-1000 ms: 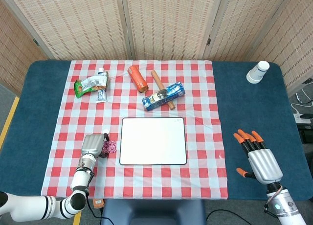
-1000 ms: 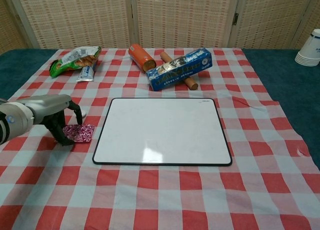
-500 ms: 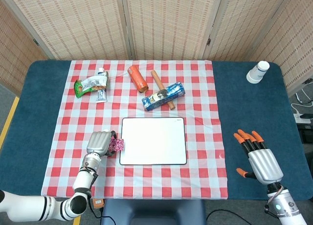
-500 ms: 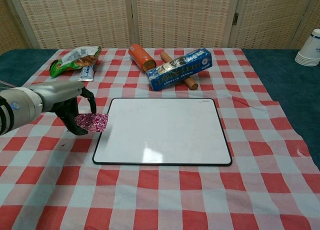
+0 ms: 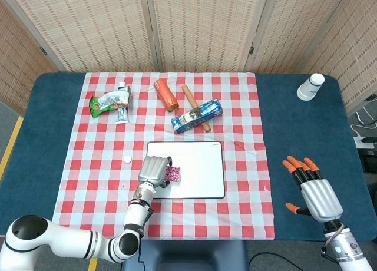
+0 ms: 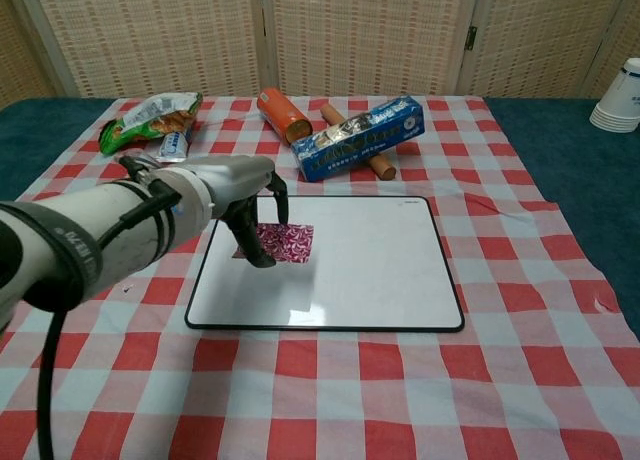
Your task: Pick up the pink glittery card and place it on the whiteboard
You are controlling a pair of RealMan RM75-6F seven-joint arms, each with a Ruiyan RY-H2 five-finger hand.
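The pink glittery card (image 6: 284, 242) hangs over the left part of the whiteboard (image 6: 370, 270), pinched by my left hand (image 6: 240, 198). In the head view the same card (image 5: 173, 174) shows at the fingertips of the left hand (image 5: 154, 169), above the whiteboard (image 5: 200, 171). I cannot tell whether the card touches the board. My right hand (image 5: 312, 188) is far to the right over the blue table, fingers spread, holding nothing.
Behind the whiteboard lie a blue foil box (image 6: 358, 137), a wooden rolling pin (image 6: 375, 163) and an orange can (image 6: 280, 115). A green snack bag (image 6: 148, 117) and a tube (image 6: 174, 146) are at the back left. White cups (image 5: 310, 86) stand back right. A small white cap (image 5: 126, 159) lies on the cloth.
My left hand has carried the card rightward, from the cloth beside the whiteboard to over the board's left part. The right hand has stayed still.
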